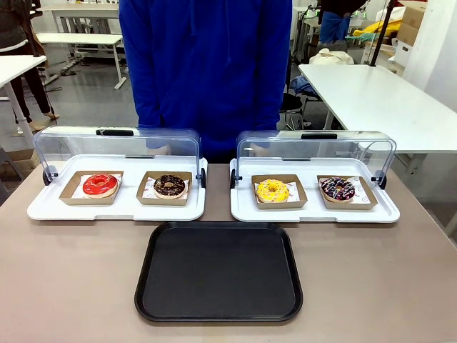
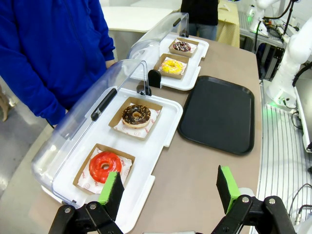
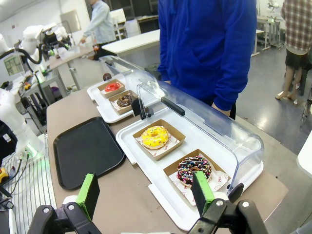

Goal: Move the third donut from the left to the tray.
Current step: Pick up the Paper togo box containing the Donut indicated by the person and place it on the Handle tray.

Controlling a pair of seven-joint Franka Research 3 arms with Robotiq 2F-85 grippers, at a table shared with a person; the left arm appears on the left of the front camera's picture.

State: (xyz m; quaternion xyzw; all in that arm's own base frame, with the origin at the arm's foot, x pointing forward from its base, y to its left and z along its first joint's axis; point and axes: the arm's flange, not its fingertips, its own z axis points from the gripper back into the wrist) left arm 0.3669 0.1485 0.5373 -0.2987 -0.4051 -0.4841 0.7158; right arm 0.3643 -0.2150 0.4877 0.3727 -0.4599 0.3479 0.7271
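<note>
The third donut from the left (image 1: 272, 190) has bright yellow icing and lies in a shallow brown cardboard box on the right-hand white tray; it also shows as the yellow donut (image 3: 155, 136) and, far off, the yellow donut (image 2: 172, 66). The black tray (image 1: 219, 271) lies bare at the table's near middle, seen too as the black tray (image 2: 218, 113) and the black tray (image 3: 87, 150). My left gripper (image 2: 169, 186) hovers open above the table's left end. My right gripper (image 3: 145, 191) hangs open above the right end, nothing between its fingers.
Two white trays (image 1: 116, 205) (image 1: 314, 211) with raised clear domed lids (image 1: 118, 146) hold a red-iced donut (image 1: 100, 184) and two chocolate donuts (image 1: 169, 186) (image 1: 337, 189). A person in a blue top (image 1: 207, 64) stands at the far edge.
</note>
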